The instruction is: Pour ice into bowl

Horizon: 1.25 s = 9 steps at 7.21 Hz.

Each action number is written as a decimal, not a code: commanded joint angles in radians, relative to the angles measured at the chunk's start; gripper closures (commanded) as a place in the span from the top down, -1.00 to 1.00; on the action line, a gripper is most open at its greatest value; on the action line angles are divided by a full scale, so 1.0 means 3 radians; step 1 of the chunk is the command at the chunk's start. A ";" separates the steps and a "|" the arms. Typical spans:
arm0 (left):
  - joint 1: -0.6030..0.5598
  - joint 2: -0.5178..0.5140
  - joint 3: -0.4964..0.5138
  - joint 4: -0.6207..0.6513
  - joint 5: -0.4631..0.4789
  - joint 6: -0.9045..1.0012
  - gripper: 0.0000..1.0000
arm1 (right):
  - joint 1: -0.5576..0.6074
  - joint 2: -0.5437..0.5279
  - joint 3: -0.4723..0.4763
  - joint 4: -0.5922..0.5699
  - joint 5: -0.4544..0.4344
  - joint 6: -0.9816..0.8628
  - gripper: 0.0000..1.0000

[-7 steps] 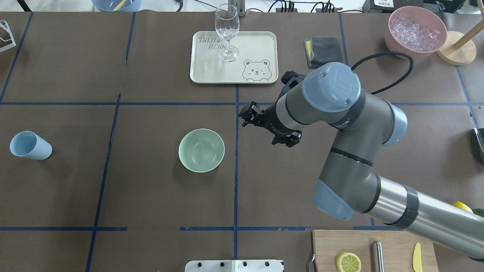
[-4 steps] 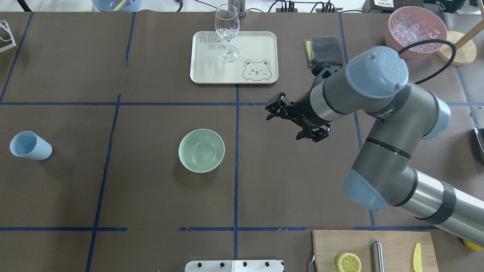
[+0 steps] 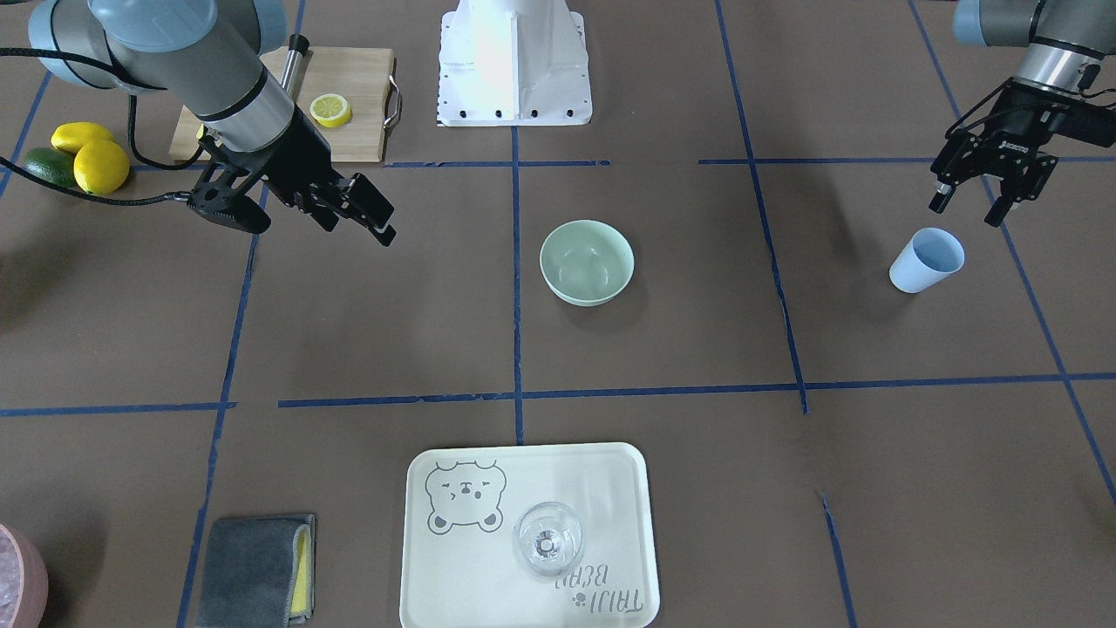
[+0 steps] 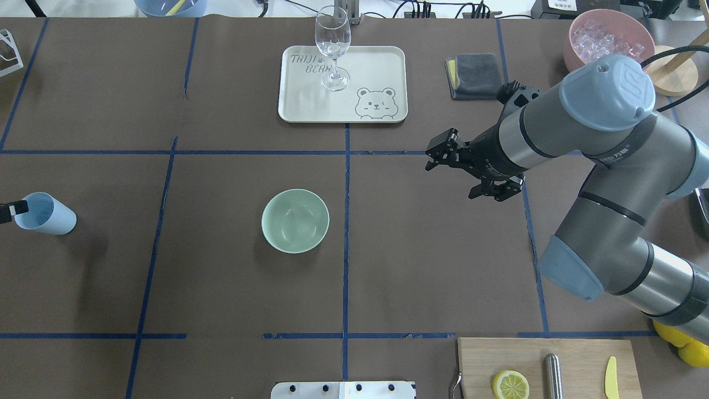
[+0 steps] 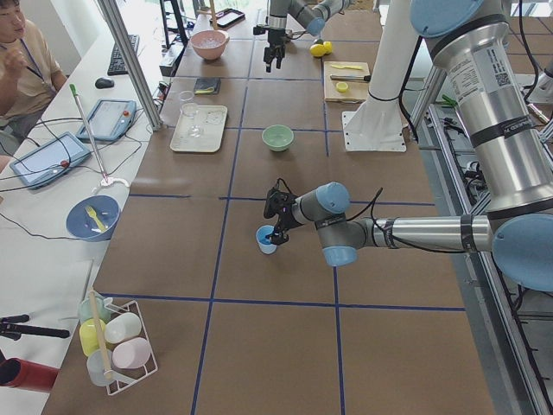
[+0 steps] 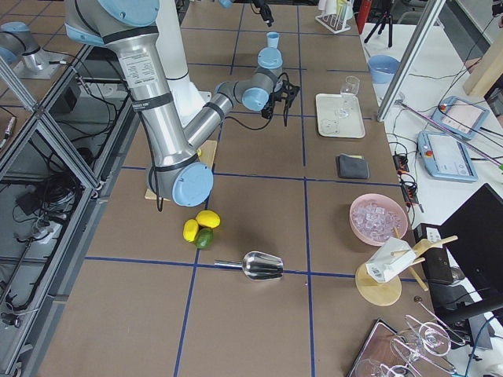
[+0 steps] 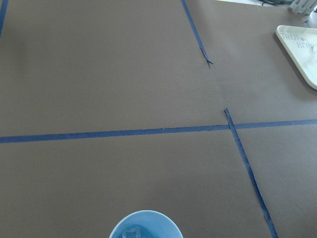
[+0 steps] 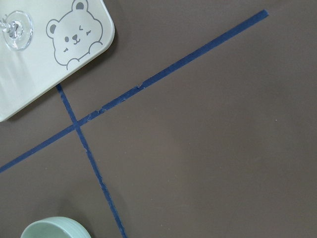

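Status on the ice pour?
Done: nothing, the bowl is empty. In hand: the left end effector is open beside the cup, not gripping it; ice sits inside. The right end effector is open and empty. Left: grasp the cup, carry it over, pour.

Edges and arms are eating into things here.
Overhead, the left end effector [image 3: 966, 208] is nearly off the left edge, one fingertip [image 4: 15, 208] showing; the right arm [image 4: 604, 127] covers part of the pink container [image 4: 573, 52] and the lemons [image 4: 695, 352]. Left wrist view cuts the blue cup [image 7: 148, 225] at the bottom, its ice [image 7: 130, 233] just a glint; right wrist view clips the bowl [image 8: 49, 227].
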 commanded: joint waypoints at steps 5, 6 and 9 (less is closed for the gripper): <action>0.1991 0.0313 0.0049 0.0445 0.2671 -0.1148 1.00 | -0.0002 -0.0011 0.0025 0.0000 -0.0017 0.0000 1.00; 0.2013 0.0216 0.0105 0.0610 0.2908 -0.1154 1.00 | 0.0003 -0.0006 0.0020 0.0000 -0.0017 0.0000 1.00; 0.2014 -0.0281 0.0600 0.0601 0.3616 -0.1114 0.99 | 0.0003 -0.0011 0.0071 -0.0005 -0.0017 0.0005 1.00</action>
